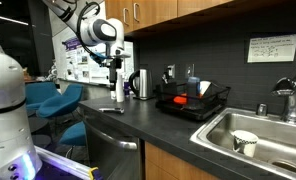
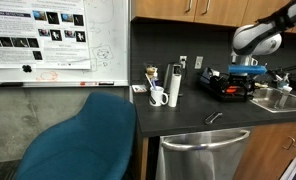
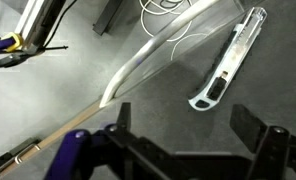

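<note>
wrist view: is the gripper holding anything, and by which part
Nothing is held: the gripper has jaws open and empty near the white plastic utility knife on the dark grey counter.

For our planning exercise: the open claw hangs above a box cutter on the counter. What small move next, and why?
Probably shift the claw sideways until centred over the box cutter. In the wrist view the cutter lies on the counter nearer one finger than midway between the open pair, so descending would likely miss.
</note>
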Motion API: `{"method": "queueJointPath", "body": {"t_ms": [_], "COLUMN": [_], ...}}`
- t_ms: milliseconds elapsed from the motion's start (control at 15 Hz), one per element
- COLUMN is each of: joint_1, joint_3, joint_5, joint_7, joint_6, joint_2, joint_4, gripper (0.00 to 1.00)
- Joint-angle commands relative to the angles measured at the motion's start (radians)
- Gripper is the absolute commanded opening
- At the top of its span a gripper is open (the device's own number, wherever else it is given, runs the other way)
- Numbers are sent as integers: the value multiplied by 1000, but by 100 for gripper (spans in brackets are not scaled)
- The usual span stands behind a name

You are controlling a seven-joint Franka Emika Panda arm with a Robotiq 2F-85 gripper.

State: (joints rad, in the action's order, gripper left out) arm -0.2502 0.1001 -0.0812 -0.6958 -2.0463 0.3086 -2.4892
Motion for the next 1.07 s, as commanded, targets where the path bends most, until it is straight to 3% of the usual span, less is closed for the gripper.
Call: {"method": "queueJointPath", "body": {"t_ms": [0,667,1000], "joint_1": [-3,-10,-7], "joint_3": [-4,-11,-33], "joint_5": [-1,1,82], "joint_7": [-11,-36,-234], "joint_6": [1,-2,-76], "joint_2": [16,47,41], "joint_4": [-18,-38,-50], "gripper": [100,100,100]}}
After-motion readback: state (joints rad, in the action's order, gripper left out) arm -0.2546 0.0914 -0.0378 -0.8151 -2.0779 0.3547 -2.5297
